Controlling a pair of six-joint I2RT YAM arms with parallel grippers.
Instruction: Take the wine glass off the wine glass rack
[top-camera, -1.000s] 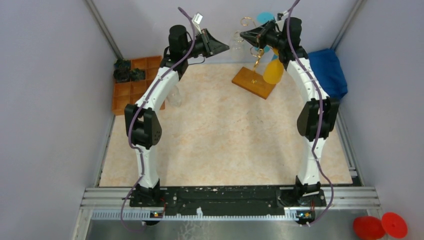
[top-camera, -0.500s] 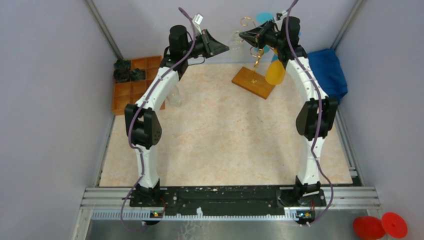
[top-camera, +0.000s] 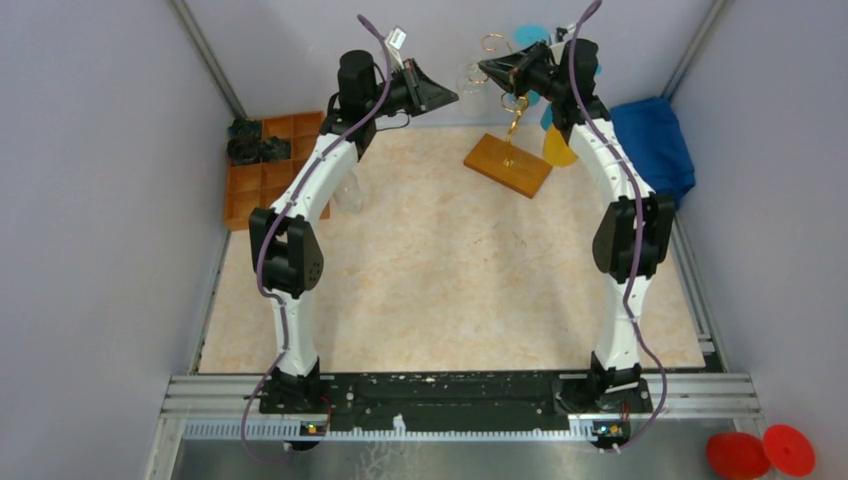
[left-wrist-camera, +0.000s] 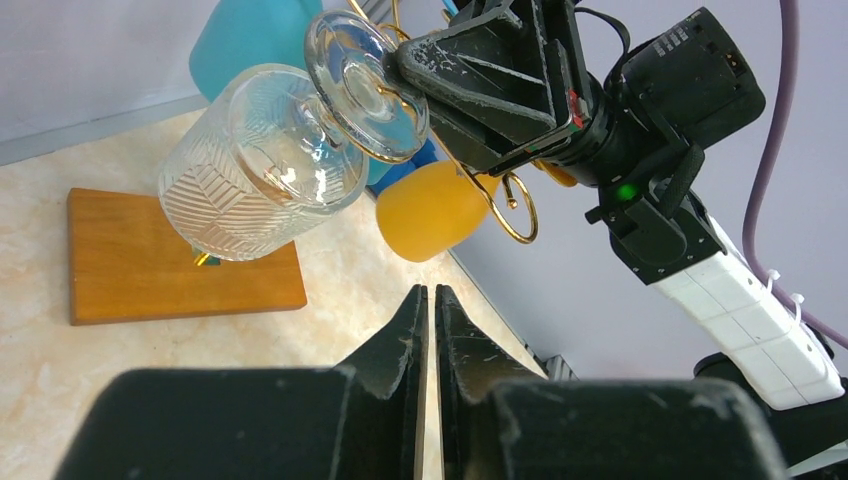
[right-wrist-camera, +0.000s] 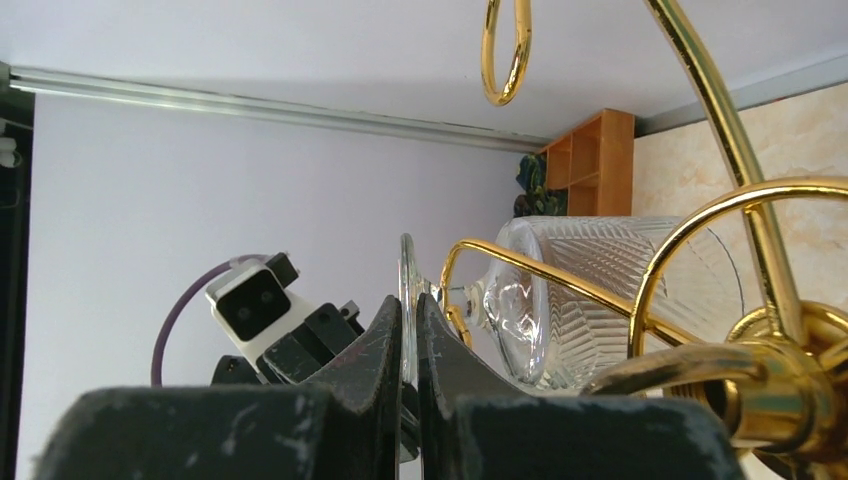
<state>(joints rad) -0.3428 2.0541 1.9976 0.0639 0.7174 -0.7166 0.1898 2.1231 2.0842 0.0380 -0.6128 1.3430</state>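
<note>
The wine glass (left-wrist-camera: 260, 165) is clear, with a short, wide bowl cut in a herringbone and leaf pattern, a short stem and a flat round foot (left-wrist-camera: 365, 85). It hangs high at the far side of the worktop (top-camera: 450, 270), tipped on its side, with the foot pointing up and right towards the right arm and the bowl down and to the left, beyond the far-left edge of the rack's wooden base (left-wrist-camera: 180, 255). The rack (right-wrist-camera: 770, 400) is thin gold wire with curled arms, and one of those arms crosses just beside the stem, between foot and bowl. From this angle I cannot be sure whether the stem rests in it. The right pincer (right-wrist-camera: 408, 305) has its fingers together on the rim of the foot, which shows edge-on as a thin pane between the tips. The left pincer (left-wrist-camera: 427, 295) is just left of the glass with only a slit between its fingers, and it holds nothing. An orange glass (left-wrist-camera: 435, 210) and a blue glass (left-wrist-camera: 250, 40) hang on the same rack, the orange one right of the clear bowl and the blue one behind it.
</note>
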